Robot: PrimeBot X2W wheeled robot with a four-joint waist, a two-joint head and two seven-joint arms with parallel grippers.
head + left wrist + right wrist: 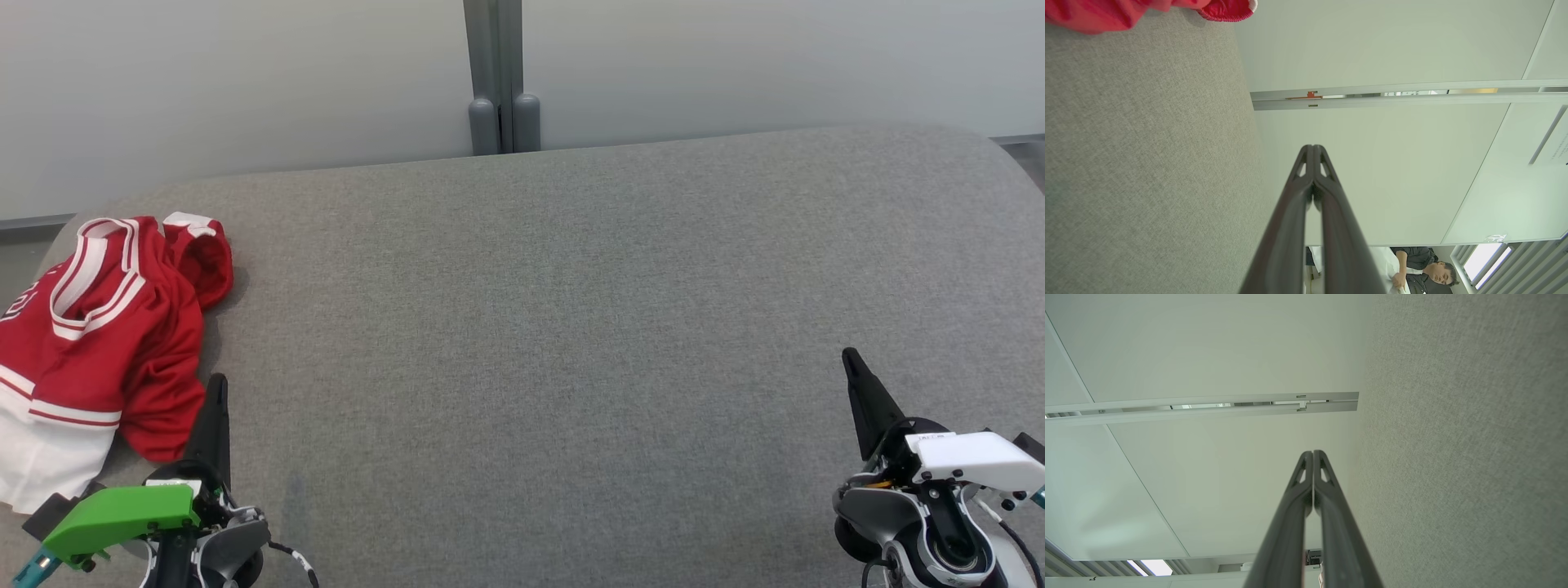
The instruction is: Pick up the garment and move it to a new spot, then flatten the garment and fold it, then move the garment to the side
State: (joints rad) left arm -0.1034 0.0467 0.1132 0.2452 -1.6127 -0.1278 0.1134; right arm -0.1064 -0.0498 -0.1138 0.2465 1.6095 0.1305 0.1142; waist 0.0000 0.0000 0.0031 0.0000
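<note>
Both closed, left end effector (217,382) beside garment (106,343) (red, crumpled), right end effector (851,357) apart, cushion (571,327)

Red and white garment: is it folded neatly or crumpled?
Crumpled. The red and white garment lies bunched in uneven folds, not spread flat.

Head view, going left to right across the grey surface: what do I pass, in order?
Red and white garment, crumpled at the left edge → left gripper, shut, its fingers by the garment's right side → grey post at the far wall → right gripper, shut.
</note>
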